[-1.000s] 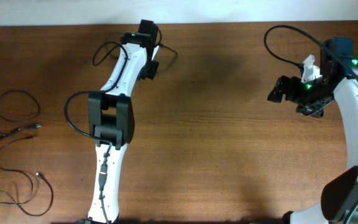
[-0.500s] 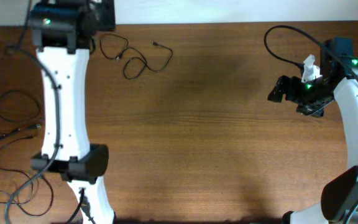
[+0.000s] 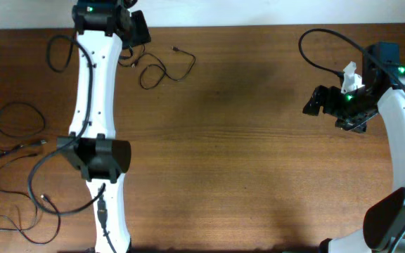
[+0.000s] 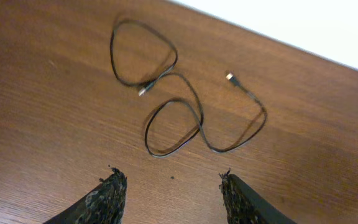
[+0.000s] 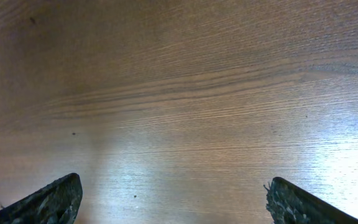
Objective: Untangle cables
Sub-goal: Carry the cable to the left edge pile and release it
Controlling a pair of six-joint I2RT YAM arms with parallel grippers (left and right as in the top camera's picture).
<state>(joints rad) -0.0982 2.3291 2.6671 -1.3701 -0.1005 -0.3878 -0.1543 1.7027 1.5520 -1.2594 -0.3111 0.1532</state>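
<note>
Overhead: one looped cable [image 3: 191, 68] at the brown wooden table's [image 3: 245, 154] far edge beside the left gripper [image 3: 138, 35], at least two other cables [image 3: 21, 105] far left; left wrist: jaws parted, empty, above that cable; right wrist: right gripper [image 5: 173, 182] wide, empty, over bare wood.

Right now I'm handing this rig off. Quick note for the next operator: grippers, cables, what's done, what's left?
Left gripper: open, empty, hovering just short of the far cable.
Right gripper: open, empty, over bare table.
Cables: the far cable lies alone near the back edge, looped over itself, with both plug tips free. The left-edge cables lie in loose loops.
Done: one cable set apart.
Left: the left-edge cables. I can't tell whether they cross each other.
</note>
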